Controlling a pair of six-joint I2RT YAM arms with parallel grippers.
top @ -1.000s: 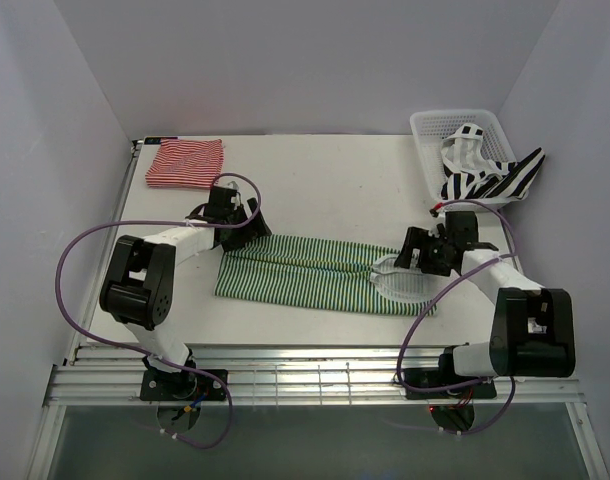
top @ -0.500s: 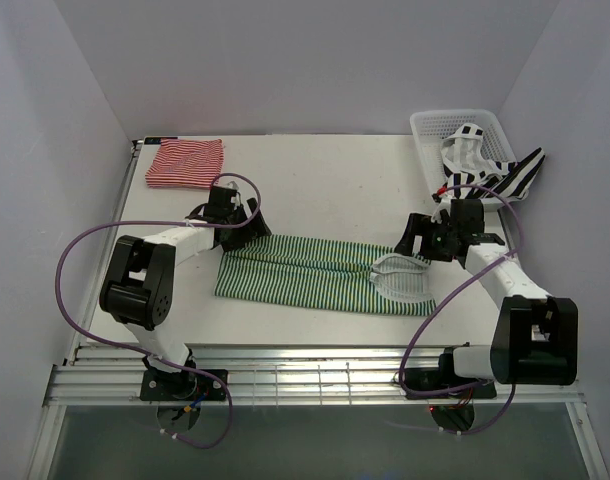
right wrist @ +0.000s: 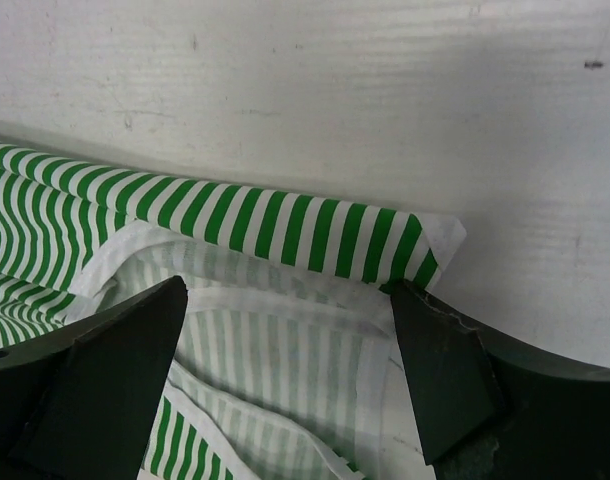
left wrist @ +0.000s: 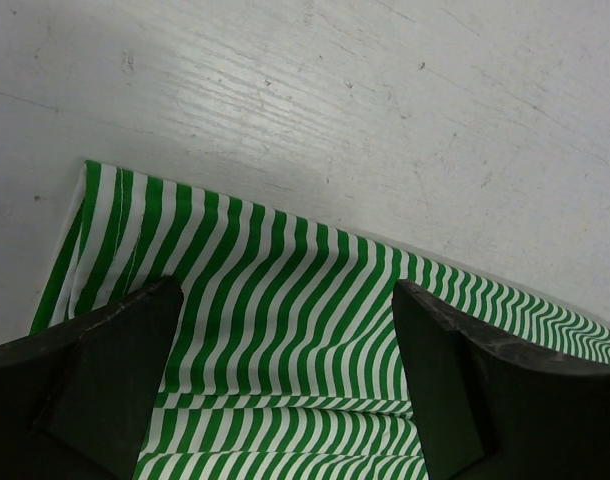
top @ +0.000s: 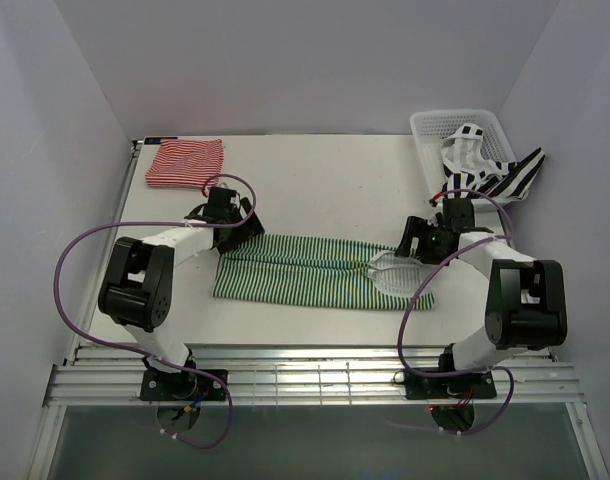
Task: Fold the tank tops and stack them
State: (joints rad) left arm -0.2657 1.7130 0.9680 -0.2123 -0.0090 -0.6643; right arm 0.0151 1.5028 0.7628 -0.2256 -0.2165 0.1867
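Observation:
The green-and-white tank top (top: 305,272) lies folded into a long band across the middle of the table. My left gripper (top: 241,228) hovers open over its far left corner; in the left wrist view the striped cloth (left wrist: 285,290) lies between the spread fingers (left wrist: 105,370). My right gripper (top: 413,246) stands open over the strap end at the right, where the pale inside of the cloth (right wrist: 285,350) shows below a folded striped edge (right wrist: 285,220). The red-and-white tank top (top: 185,163) lies folded at the back left. The black-and-white tank top (top: 480,172) hangs out of the basket.
A white lattice basket (top: 425,125) stands at the back right corner. White walls close in the table on three sides. Purple cables loop off both arms. A metal rail (top: 305,375) runs along the near edge.
My right gripper has drawn back toward the far side of the strap end, and the right arm's elbow has swung in. The left gripper has shifted slightly left. Both stay open.

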